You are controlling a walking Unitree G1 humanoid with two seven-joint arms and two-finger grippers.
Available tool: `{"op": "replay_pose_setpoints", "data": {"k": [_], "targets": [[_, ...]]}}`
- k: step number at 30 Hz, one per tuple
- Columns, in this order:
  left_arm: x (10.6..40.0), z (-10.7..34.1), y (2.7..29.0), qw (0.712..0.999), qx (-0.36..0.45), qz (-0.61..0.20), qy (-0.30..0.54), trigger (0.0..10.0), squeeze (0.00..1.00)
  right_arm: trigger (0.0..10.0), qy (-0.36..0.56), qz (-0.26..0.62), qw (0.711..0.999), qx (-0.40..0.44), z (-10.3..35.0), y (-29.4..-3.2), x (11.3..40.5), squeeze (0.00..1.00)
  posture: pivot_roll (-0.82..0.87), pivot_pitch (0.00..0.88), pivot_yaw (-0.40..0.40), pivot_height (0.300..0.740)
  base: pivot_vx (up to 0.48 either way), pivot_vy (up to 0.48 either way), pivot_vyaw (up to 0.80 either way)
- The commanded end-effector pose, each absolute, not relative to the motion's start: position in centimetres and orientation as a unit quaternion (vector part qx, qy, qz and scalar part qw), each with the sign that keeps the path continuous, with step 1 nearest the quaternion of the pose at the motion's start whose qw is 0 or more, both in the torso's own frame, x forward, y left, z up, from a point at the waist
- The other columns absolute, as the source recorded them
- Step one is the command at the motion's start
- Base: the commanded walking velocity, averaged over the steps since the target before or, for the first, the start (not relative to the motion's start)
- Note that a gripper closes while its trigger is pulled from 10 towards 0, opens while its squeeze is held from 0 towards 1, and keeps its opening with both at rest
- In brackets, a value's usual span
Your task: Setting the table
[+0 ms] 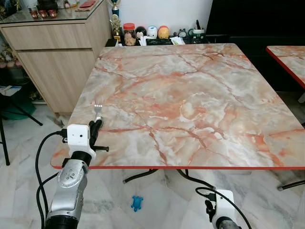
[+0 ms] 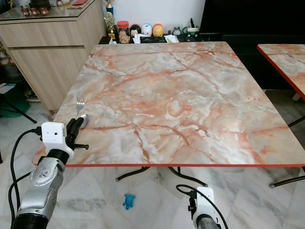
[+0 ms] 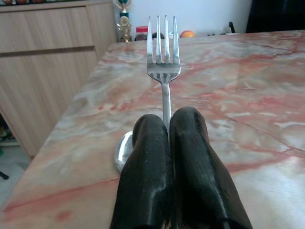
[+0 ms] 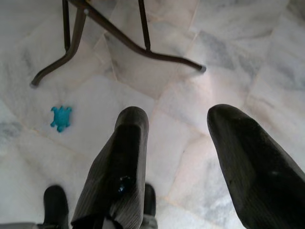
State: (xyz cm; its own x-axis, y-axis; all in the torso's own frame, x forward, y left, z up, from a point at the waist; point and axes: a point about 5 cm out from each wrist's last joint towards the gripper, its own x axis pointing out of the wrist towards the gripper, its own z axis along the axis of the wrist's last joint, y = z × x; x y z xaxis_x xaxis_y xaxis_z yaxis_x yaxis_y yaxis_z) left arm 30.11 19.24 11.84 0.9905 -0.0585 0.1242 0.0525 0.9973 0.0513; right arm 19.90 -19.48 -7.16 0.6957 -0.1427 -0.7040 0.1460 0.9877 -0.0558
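Observation:
A silver fork (image 3: 163, 47) stands with its tines pointing away from me, its handle pinched between the black fingers (image 3: 147, 176) of my left gripper (image 1: 96, 125). The gripper is shut on it just above the near left corner of the marble-patterned table (image 1: 190, 95). A rounded silver piece like a spoon bowl (image 3: 123, 151) peeks out beside the fingers, close to the tabletop. My right gripper (image 4: 178, 114) hangs open below the table edge, pointing at the floor with nothing between its fingers.
A wooden sideboard (image 1: 52, 52) stands left of the table. Jars and small figurines (image 1: 147, 32) line a low shelf behind the far edge. A second table (image 1: 290, 59) is at the right. A blue turtle toy (image 1: 137, 202) lies on the marble floor near the table legs (image 4: 119, 43).

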Motion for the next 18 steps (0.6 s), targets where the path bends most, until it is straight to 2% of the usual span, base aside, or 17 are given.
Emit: {"op": "replay_pose_setpoints", "data": {"k": [1,7,12,18], "targets": [[30.41,11.86,19.00,0.997,0.031,-0.034,-0.056,10.0,0.00,10.0,0.390,-0.080,0.917,0.013,-7.33,-19.36,19.72,0.00,0.11,0.000,0.005,0.740,0.000,0.000,0.00],[30.88,12.04,18.86,0.997,0.030,-0.034,-0.056,10.0,0.00,10.0,0.416,-0.038,0.909,-0.001,-7.50,-19.13,19.74,0.00,0.12,0.000,-0.002,0.740,0.000,0.000,0.00],[30.86,11.94,18.70,0.998,0.025,-0.034,-0.053,10.0,0.00,10.0,0.416,-0.049,0.908,0.019,-7.55,-19.06,19.69,0.00,0.12,0.000,0.007,0.740,0.000,0.000,0.00],[31.06,11.97,18.55,0.998,0.026,-0.035,-0.053,10.0,0.00,10.0,0.424,-0.052,0.904,0.023,-7.65,-19.08,19.58,0.00,0.11,0.000,0.012,0.740,0.000,-0.356,0.00]]}}
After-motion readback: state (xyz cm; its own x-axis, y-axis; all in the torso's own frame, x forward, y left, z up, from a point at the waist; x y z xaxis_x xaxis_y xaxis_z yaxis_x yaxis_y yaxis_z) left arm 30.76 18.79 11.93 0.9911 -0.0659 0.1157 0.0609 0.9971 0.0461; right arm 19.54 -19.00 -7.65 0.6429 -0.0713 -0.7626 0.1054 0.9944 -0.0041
